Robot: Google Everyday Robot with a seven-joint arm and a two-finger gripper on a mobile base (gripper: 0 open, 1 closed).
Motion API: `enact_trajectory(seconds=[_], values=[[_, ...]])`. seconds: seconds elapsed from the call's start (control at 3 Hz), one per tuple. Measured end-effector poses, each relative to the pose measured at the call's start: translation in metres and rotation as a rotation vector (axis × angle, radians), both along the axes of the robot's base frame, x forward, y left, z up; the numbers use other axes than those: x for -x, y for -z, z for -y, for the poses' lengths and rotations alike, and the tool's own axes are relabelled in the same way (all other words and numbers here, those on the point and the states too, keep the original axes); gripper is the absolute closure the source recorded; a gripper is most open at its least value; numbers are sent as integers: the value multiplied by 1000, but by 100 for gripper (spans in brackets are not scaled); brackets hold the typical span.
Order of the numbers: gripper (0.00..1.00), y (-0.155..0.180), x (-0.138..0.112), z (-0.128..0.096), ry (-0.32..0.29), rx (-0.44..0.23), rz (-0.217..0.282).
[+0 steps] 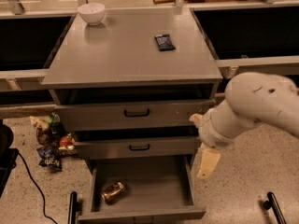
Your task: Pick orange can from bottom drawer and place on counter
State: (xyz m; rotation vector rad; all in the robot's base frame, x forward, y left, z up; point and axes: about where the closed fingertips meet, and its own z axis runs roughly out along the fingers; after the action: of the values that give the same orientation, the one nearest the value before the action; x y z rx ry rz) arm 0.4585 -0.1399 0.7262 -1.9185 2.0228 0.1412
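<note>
One orange can (113, 192) lies in the open bottom drawer (154, 183), lowest of three. The gripper (208, 163) hangs just right of that drawer; it is fully open.

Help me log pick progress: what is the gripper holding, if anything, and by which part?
Nothing. The cream gripper hangs right of the open bottom grey drawer, apart from the shiny coppery orange can lying in its front left.

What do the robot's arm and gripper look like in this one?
The arm is a bulky, smooth white rounded shell narrowing to a ringed wrist. The gripper, just right of the open bottom drawer, is pale cream. No cables show.
</note>
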Motion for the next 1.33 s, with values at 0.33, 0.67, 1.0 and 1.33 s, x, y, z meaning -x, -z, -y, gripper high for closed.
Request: enact_trajectory(seconds=[0.33,0.67,1.0,1.33], values=[[0,65,-3,-16,-63,-23,3],[0,134,-9,-35,-79,-109,-14],[0,134,-9,-35,-79,-109,-14],[0,164,-15,-47,-103,-134,0]])
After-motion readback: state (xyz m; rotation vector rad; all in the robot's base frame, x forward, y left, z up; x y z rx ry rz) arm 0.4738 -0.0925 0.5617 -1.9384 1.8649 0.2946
